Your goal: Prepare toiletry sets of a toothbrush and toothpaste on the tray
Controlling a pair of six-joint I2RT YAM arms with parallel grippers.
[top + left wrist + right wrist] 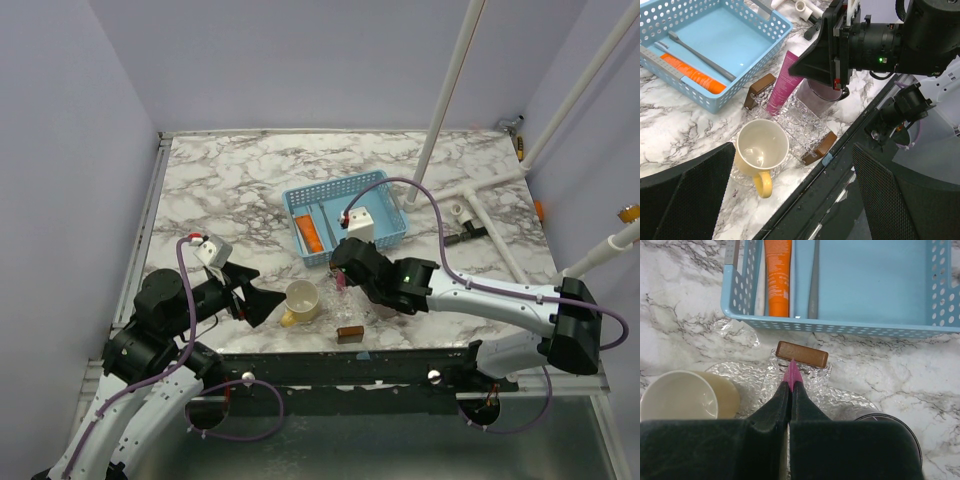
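Note:
The light blue basket tray [385, 185] sits mid-table. In it lie an orange toothpaste tube [313, 236] and a thin toothbrush [327, 219]; both show in the left wrist view, tube [692, 75] and brush [700, 55], and in the right wrist view, tube [777, 275] and brush [813, 280]. My right gripper [343, 276] is shut on the pink toothpaste tube [791, 371], just in front of the basket. The tube [781, 85] slants down onto a clear glass tray. My left gripper [252, 296] is open and empty beside the yellow mug.
A yellow mug [301, 300] and a purple-grey mug [817, 95] stand on a clear embossed glass tray [800, 122] with brown end blocks [759, 89] near the front edge. White pipes [480, 190] lie at the back right.

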